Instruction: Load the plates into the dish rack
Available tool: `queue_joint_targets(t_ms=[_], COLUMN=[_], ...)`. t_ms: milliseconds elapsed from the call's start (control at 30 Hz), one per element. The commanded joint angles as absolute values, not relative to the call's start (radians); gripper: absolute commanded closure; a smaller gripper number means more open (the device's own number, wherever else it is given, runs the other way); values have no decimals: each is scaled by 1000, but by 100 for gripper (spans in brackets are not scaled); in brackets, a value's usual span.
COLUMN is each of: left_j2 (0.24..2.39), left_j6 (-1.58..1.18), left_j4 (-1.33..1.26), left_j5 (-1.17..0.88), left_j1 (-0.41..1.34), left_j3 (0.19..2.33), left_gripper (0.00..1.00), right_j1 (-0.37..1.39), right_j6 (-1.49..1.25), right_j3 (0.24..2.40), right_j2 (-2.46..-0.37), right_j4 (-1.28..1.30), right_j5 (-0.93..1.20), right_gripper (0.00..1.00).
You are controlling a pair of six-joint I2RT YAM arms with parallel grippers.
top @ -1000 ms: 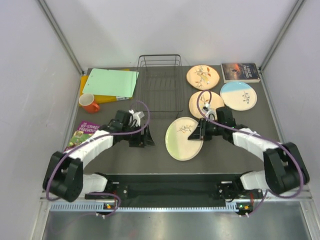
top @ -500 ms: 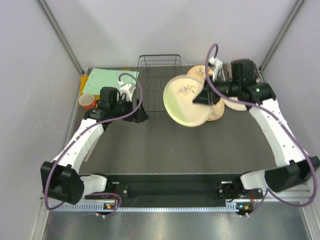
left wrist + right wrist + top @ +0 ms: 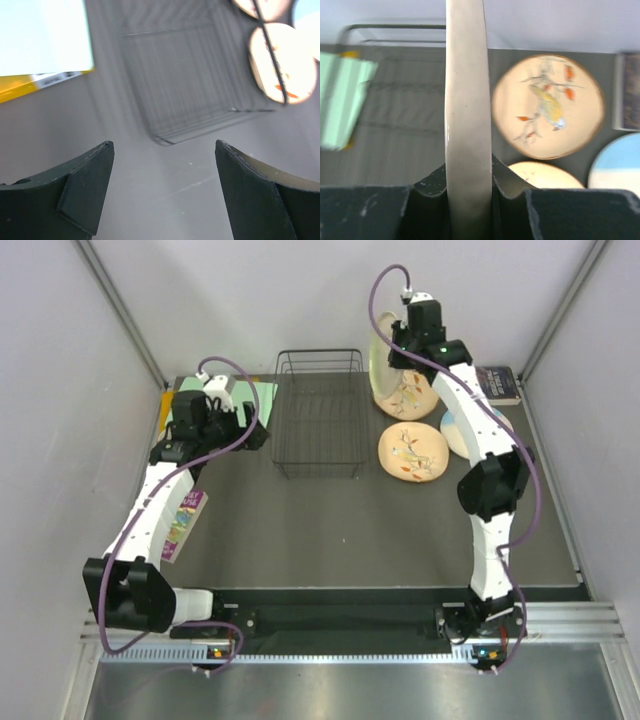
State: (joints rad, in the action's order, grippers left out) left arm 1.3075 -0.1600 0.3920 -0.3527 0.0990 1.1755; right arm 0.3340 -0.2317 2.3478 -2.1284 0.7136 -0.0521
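My right gripper (image 3: 398,352) is raised high over the back of the table and is shut on the rim of the cream plate (image 3: 378,362), which it holds edge-on and upright just right of the black wire dish rack (image 3: 320,412). In the right wrist view the plate (image 3: 465,95) stands between the gripper's (image 3: 468,186) fingers, with the rack (image 3: 395,75) to its left. Two peach bird-pattern plates (image 3: 405,396) (image 3: 412,452) and the blue and white plate (image 3: 462,432) lie flat right of the rack. My left gripper (image 3: 252,433) is open and empty, left of the rack (image 3: 185,85).
A green folder (image 3: 225,398) on a yellow one lies left of the rack, partly under my left arm. A dark book (image 3: 497,385) lies at the back right. A purple book (image 3: 182,523) lies at the left edge. Side walls close in the table.
My right arm lifted the cream plate from the table's middle up and back, turning it edge-on beside the rack. My left arm swung back and left towards the folder.
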Motion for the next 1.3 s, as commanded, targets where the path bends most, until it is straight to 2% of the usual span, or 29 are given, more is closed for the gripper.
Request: queue_joint_targets(t_ms=[0, 333, 800, 1267], left_j2=[1296, 1264, 1301, 1307], left_j6=[-140, -199, -216, -239], left_j4=[336, 293, 299, 287], left_j5=[-331, -385, -407, -440], left_j1=[41, -43, -55, -55], left_j3=[1192, 1029, 1074, 1014], left_gripper=[13, 13, 13, 13], right_j1=[431, 577, 574, 580], right_j6=[-194, -26, -31, -70], right_j3=[2487, 2546, 2553, 2556], right_j2=[-2140, -2198, -2292, -2394], right_j4=[430, 230, 232, 247], right_j5=[-359, -534, -551, -555], right_gripper=[100, 100, 100, 100])
